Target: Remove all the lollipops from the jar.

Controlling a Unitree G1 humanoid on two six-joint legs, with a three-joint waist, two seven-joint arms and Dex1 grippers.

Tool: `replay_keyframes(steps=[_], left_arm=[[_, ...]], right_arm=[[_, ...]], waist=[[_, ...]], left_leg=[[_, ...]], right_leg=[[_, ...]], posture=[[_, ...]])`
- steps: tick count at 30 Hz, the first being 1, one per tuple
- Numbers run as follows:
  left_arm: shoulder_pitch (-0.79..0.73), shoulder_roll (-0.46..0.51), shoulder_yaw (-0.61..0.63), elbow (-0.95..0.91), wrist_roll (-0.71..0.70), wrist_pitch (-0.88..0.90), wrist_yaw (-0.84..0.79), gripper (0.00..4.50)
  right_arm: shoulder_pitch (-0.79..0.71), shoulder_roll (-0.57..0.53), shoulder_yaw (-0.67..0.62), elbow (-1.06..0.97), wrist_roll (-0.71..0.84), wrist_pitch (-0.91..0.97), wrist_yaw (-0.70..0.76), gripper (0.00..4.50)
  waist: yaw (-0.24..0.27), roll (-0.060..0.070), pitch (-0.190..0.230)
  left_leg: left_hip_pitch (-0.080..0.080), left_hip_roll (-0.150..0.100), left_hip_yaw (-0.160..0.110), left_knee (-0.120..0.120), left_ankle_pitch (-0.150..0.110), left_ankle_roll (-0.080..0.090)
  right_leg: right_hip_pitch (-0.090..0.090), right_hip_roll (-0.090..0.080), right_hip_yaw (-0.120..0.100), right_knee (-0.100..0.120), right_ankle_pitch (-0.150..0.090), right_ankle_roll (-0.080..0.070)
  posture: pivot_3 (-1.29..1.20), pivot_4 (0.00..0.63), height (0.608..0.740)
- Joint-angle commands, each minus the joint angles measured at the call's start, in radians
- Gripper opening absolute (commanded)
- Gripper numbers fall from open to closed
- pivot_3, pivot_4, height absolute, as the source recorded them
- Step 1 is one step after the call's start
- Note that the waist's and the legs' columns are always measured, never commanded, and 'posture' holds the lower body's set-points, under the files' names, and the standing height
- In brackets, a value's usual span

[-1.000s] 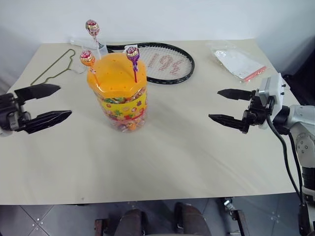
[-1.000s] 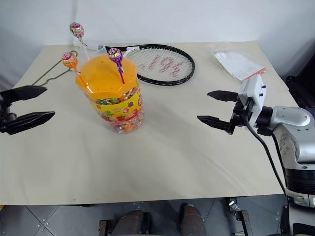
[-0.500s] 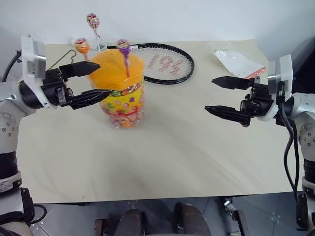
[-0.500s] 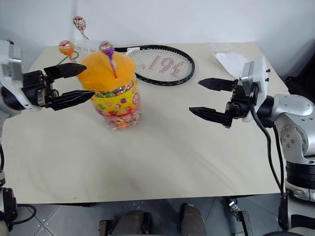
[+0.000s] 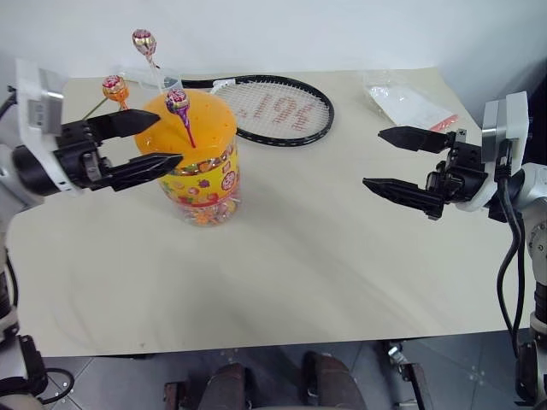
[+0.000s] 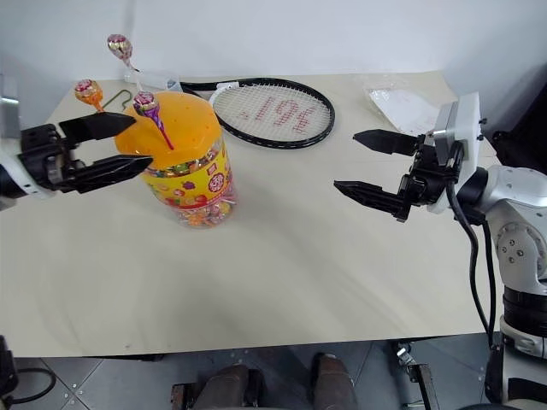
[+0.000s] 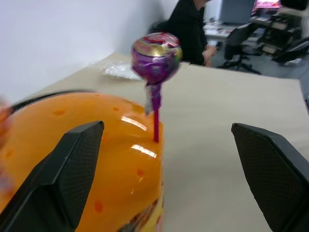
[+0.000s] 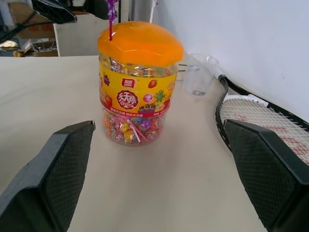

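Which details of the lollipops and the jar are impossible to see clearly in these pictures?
- Orange-stick lollipop: the left claw covers the foot of its stick in the head views.
- White-stick lollipop: its stick's lower end disappears behind the jar; what holds it stays unknown.
- Purple-stick lollipop: cut off by the top edge in the right wrist view.
- Jar label's small print: too small to read.

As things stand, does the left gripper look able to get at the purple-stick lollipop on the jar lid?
Probably yes. The left gripper is open beside the jar, level with its lid, and the purple-stick lollipop stands upright with nothing between it and the fingertips.
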Motion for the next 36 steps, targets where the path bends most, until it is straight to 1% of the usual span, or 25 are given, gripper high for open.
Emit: replay_keyframes(steps=[1,8,10,12,15,21,27,29,32,36], left_arm=[[0.051,0.068,0.14,-0.042,-0.046,0.111,0.056,4.5],[0.152,0.152,0.247,-0.028,-0.012,0.19,0.098,4.5],[0.169,0.149,0.262,-0.009,0.007,0.158,0.097,4.5],[0.164,0.126,0.264,0.012,0.019,0.11,0.095,4.5],[0.142,0.098,0.224,0.048,0.02,0.074,0.095,4.5],[0.025,0.009,0.107,0.154,0.048,-0.053,0.073,4.5],[-0.091,-0.032,-0.002,0.291,0.111,-0.175,0.004,4.5],[-0.119,-0.033,-0.031,0.318,0.123,-0.183,-0.024,4.5],[-0.149,-0.056,-0.031,0.338,0.114,-0.225,-0.065,3.9],[-0.169,-0.057,-0.039,0.331,0.115,-0.232,-0.088,2.77]], right_arm=[[-0.029,-0.013,-0.012,0.012,0.002,-0.016,0.016,4.47],[-0.083,0.004,0.028,0.067,-0.022,-0.039,0.045,4.47],[-0.096,0.01,0.035,0.077,-0.025,-0.044,0.049,4.47],[-0.105,0.015,0.041,0.084,-0.027,-0.048,0.053,4.47],[-0.112,0.021,0.045,0.087,-0.029,-0.053,0.053,4.47],[-0.111,0.023,0.038,0.075,-0.024,-0.055,0.041,4.47],[-0.094,0.011,0.018,0.056,-0.02,-0.053,0.026,4.47],[-0.083,0.006,0.009,0.045,-0.017,-0.049,0.021,4.47],[-0.07,0.001,-0.005,0.03,-0.013,-0.045,0.012,4.5],[-0.065,-0.006,-0.02,0.011,0.006,-0.029,0.002,4.5]], waist=[[0.001,0.0,0.0],[0.003,-0.001,0.001],[0.003,-0.001,0.001],[0.003,-0.001,0.001],[0.002,-0.001,0.001],[0.004,-0.001,0.001],[0.002,-0.001,0.001],[0.002,-0.001,0.001],[0.002,-0.001,0.001],[0.002,-0.001,0.001]], left_leg=[[0.001,0.0,0.0,0.0,0.0,0.0],[0.0,0.0,0.0,0.0,0.0,0.0],[0.0,0.0,0.0,0.0,0.0,0.0],[0.0,0.0,0.0,0.0,0.0,0.0],[0.0,0.0,0.0,0.0,0.0,0.0],[0.0,-0.001,0.002,0.0,0.0,0.0],[-0.001,-0.003,0.005,0.0,0.0,0.0],[0.0,-0.003,0.005,0.0,0.0,0.0],[-0.001,-0.003,0.005,0.0,0.0,0.0],[-0.001,-0.003,0.005,0.0,0.0,0.0]], right_leg=[[0.0,0.0,0.001,0.0,0.0,0.0],[0.0,-0.001,0.001,0.0,0.0,0.0],[0.0,-0.001,0.001,0.0,0.0,0.0],[0.0,-0.001,0.001,0.0,0.0,0.0],[0.0,-0.001,0.001,0.0,0.0,0.0],[0.0,-0.001,0.001,0.001,0.0,0.0],[0.0,0.0,0.0,0.0,0.0,0.0],[0.0,0.0,0.0,0.001,0.0,0.0],[0.0,0.0,0.0,0.0,0.0,0.0],[0.0,0.001,0.0,0.0,0.0,0.0]], posture=[[0.0,0.15,0.74],[0.0,0.15,0.74],[0.0,0.15,0.74],[0.0,0.15,0.74],[0.0,0.15,0.74],[0.0,0.15,0.74],[0.0,0.15,0.74],[0.0,0.15,0.74],[0.0,0.15,0.74],[0.0,0.15,0.74]])
